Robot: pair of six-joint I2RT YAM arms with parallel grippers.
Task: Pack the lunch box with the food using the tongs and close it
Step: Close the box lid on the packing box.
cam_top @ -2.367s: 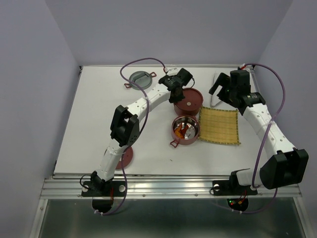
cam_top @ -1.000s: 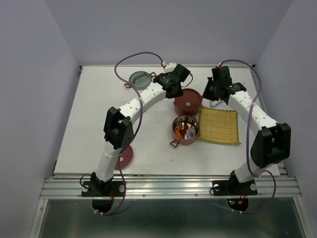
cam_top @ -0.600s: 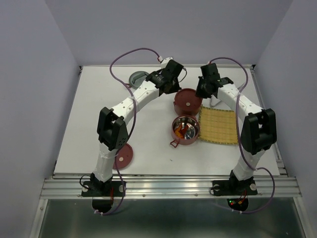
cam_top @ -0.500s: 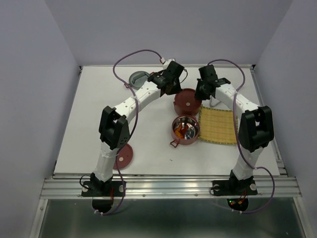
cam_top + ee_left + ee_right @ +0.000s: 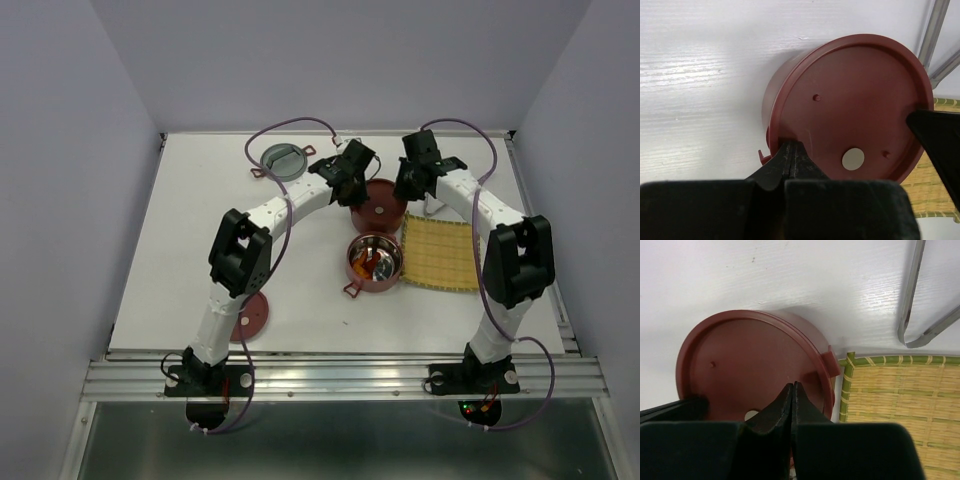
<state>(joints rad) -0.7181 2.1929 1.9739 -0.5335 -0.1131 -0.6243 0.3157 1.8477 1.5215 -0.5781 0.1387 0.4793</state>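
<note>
Round dark-red lidded tiffin bowl (image 5: 381,203) stood mid-tabletop (image 5: 200,250), left hand (image 5: 791,145) and right hand (image 5: 792,386) clenched empty over its lid. Nearer, an open steel-lined red bowl (image 5: 352,262) held orange-brown food pieces (image 5: 367,266). Thin silver metal tongs (image 5: 913,299) lay beside the lidded bowl.

Soft, even light falls from above on the white table (image 5: 180,260), bright and without harsh glare. The round dark-red lidded bowl (image 5: 850,110) throws a faint grey shadow on the tabletop beside it in both wrist views. The black left gripper (image 5: 791,152) and black right gripper (image 5: 791,392), close to their lenses, look blurred and underlit. The thin silver metal tongs (image 5: 912,295) carry a mild sheen.
</note>
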